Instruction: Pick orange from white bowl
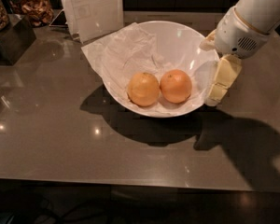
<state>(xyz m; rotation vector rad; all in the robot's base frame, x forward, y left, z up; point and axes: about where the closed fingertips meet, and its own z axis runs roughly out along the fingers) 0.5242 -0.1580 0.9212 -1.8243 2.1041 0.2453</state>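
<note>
The orange (176,86) lies in the bowl (177,41), just left of the gripper (218,87), which is at the right rim. The gripper is spread open.

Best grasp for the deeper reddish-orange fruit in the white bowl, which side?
From above, pinch the round reddish orange across its near and far sides: the paler yellow-orange fruit crowds one flank, the glossy white bowl wall the other, where the gripper hangs.

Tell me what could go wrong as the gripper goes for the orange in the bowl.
The gripper hangs at the right rim of the white bowl, so it may knock or tip the bowl. The orange sits right beside a paler fruit, so the gripper could nudge or grab the wrong one.
</note>
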